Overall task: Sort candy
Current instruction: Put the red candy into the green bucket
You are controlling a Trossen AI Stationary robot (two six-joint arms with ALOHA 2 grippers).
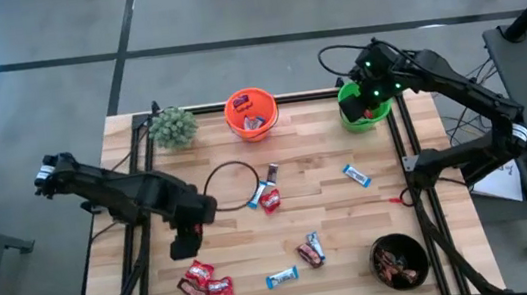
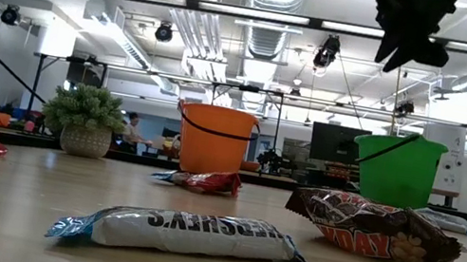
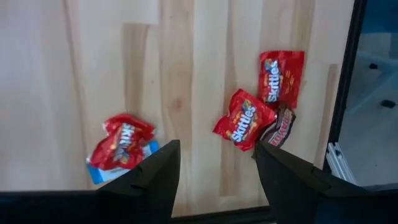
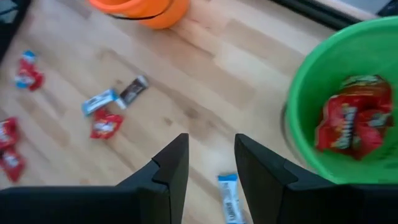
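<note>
Candy lies scattered on the wooden table (image 1: 353, 222). Two red packets (image 1: 207, 281) and a dark bar (image 3: 278, 127) lie near the front left. Another red packet (image 1: 270, 200) lies on a blue-and-white bar mid-table. My left gripper (image 1: 185, 246) hovers open above the table beside the front-left packets, with nothing between its fingers (image 3: 217, 152). My right gripper (image 1: 366, 95) is open and empty (image 4: 211, 146), up beside the green bucket (image 1: 364, 105). That bucket holds red packets (image 4: 351, 121). On the table below the right gripper lies a blue-and-white bar (image 4: 229, 196).
An orange bucket (image 1: 251, 112) with candy stands at the far middle and a small potted plant (image 1: 172, 126) at the far left. A black bowl (image 1: 399, 260) of dark bars sits at the front right. A black cable loop (image 1: 232, 181) on my left arm hangs above the table. Loose bars (image 1: 310, 250) lie near the front.
</note>
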